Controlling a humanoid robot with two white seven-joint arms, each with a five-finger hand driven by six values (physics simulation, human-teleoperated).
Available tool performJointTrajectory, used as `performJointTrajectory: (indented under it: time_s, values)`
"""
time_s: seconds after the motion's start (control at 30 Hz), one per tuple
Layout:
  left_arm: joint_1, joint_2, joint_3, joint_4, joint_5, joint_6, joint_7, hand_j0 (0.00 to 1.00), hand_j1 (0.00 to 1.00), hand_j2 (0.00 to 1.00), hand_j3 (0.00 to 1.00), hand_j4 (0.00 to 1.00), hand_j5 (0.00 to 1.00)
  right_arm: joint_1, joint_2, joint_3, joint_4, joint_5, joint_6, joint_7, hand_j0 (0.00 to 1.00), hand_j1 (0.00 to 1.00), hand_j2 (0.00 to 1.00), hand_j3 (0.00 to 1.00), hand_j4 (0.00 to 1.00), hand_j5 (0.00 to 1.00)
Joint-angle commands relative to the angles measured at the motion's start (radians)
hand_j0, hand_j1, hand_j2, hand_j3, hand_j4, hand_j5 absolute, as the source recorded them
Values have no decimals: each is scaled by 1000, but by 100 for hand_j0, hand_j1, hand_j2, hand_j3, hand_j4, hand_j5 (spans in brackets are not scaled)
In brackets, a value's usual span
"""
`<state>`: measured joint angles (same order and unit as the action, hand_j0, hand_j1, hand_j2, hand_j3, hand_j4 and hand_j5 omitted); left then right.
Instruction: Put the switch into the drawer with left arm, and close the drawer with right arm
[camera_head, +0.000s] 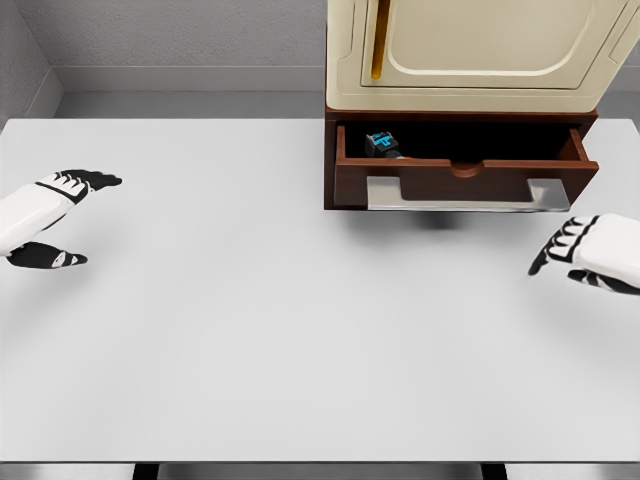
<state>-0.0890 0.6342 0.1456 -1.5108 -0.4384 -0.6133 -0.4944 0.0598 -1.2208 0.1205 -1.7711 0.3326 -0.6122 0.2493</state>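
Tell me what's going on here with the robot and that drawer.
The switch already lies inside the open drawer of the cabinet, toward its left end. Nothing is being held right now: the left hand hovers open at the table's left edge, and the right hand hovers open just below the drawer's right corner. The drawer has not yet been pushed shut.

Pretty bright, flat, even light, sharp all over with no blur. The table (300, 350) looks washed-out white, with a soft shadow under the drawer (460, 185) at 1 o'clock.
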Motion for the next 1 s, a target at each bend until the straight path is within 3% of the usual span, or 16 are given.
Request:
performJointTrajectory:
  time_s: [0.0,0.7,0.97]
  values:
    - [0,1,0,0,7,2,0,100,100,100,100,100,100,0,-6,-12,-1,-10,1,-1,64,64,64,64,64,64]
    - [0,1,0,0,9,2,0,100,100,100,100,100,100,-46,24,-15,2,-13,1,-12,63,63,63,63,63,63]
    - [2,1,2,0,9,2,0,100,100,100,100,100,100,-11,-20,-13,7,-10,1,-9,64,64,64,64,64,64]
